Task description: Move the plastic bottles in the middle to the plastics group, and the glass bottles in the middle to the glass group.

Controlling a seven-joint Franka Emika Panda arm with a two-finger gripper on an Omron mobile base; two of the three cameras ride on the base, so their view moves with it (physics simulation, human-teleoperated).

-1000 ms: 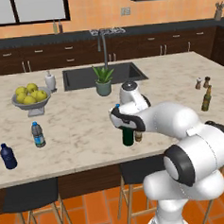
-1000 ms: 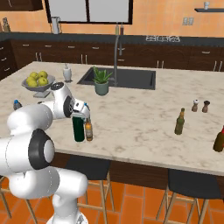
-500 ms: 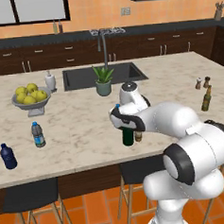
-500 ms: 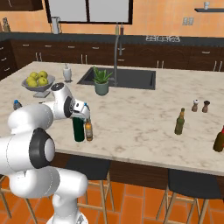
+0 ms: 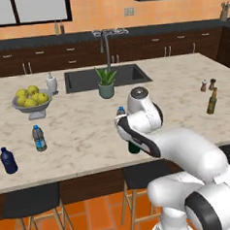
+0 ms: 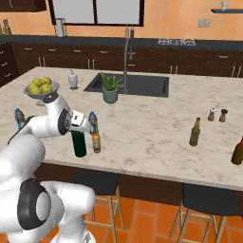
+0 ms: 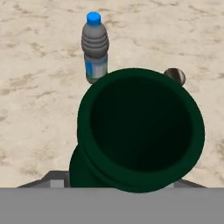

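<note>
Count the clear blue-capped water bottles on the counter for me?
2. One water bottle stands near the counter's left end, another mid-counter beside the green bottle. The arm may hide more.

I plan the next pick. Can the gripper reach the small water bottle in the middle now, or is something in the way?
Probably not yet: the gripper already holds the green wine bottle, so it isn't free for the water bottle.
</note>
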